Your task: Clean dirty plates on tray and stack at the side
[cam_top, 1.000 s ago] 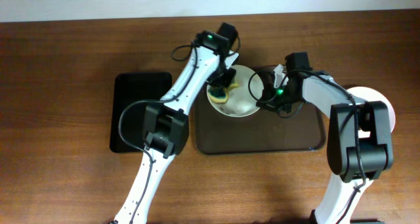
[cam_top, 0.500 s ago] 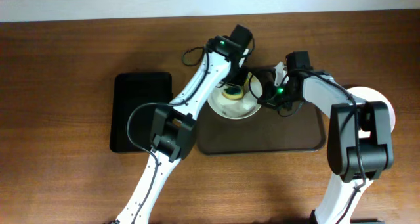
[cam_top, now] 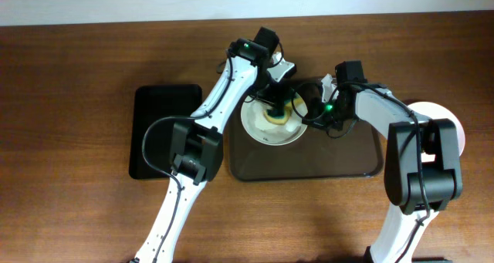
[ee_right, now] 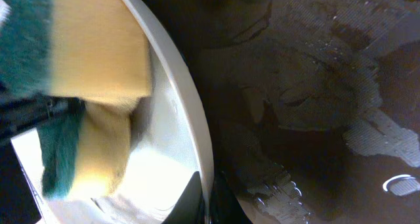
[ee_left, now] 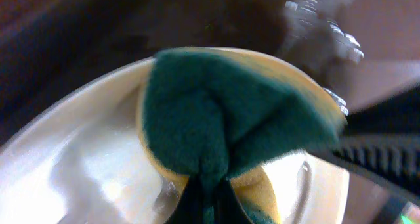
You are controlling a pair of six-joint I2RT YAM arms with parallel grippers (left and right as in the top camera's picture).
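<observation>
Fingers of the left gripper [ee_left: 209, 203] pinch a green-yellow sponge [ee_left: 223, 119] on the glossy white plate [ee_left: 72, 165]; the overhead and right wrist views show the right gripper [ee_right: 206, 199] clamping its rim.

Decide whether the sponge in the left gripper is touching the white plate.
Touching. The left wrist view shows the sponge squashed against the plate, with no gap beneath.

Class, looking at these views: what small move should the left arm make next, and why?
Probably sweep the sponge across the plate: the left gripper presses it there while the right gripper pinches the rim, steadying it.
</observation>
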